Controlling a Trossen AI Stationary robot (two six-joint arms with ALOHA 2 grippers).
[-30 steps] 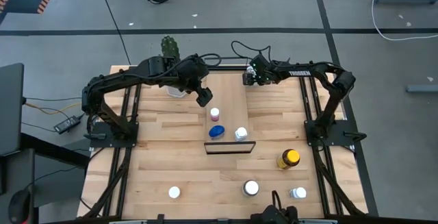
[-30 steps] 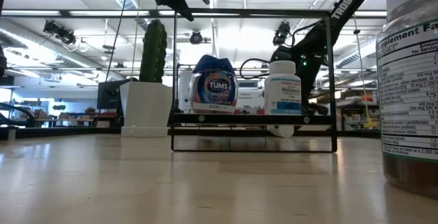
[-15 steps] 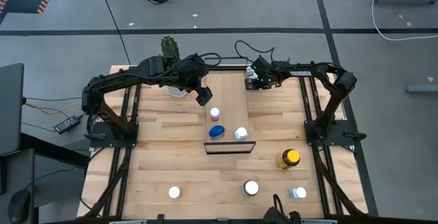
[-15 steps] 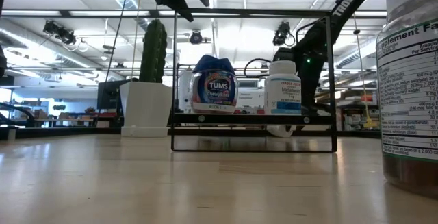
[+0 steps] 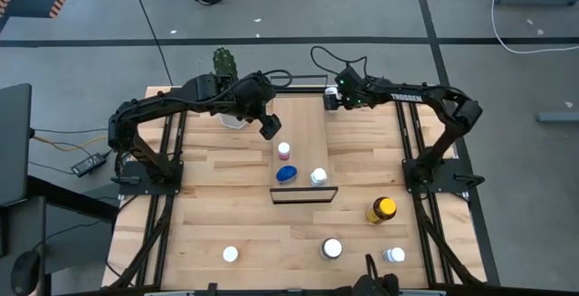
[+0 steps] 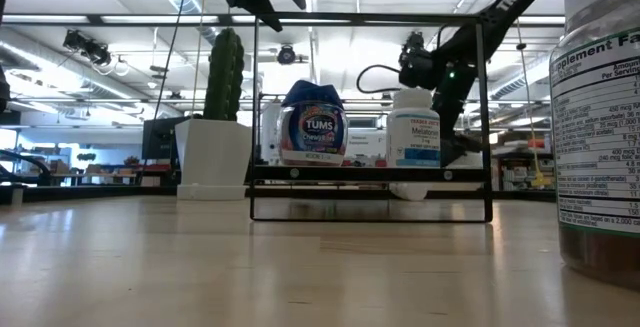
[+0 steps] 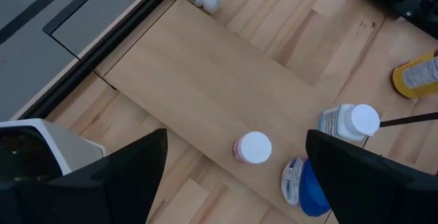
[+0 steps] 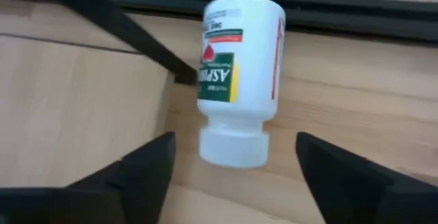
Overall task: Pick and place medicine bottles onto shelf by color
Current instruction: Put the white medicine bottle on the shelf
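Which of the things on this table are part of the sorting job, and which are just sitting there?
Part of the job:
- shelf
- pink bottle, blue-lidded bottle, white bottle on it
- fallen aspirin bottle
- amber bottle
- three white-capped bottles near the front edge

Just sitting there:
- cactus pot

Right arm pulls away at the shelf's far end

The right gripper (image 5: 336,96) has risen slightly, its jaws spread wide again, leaving the white aspirin bottle with green label (image 8: 239,80) lying on its side, free of its fingers (image 8: 144,172).
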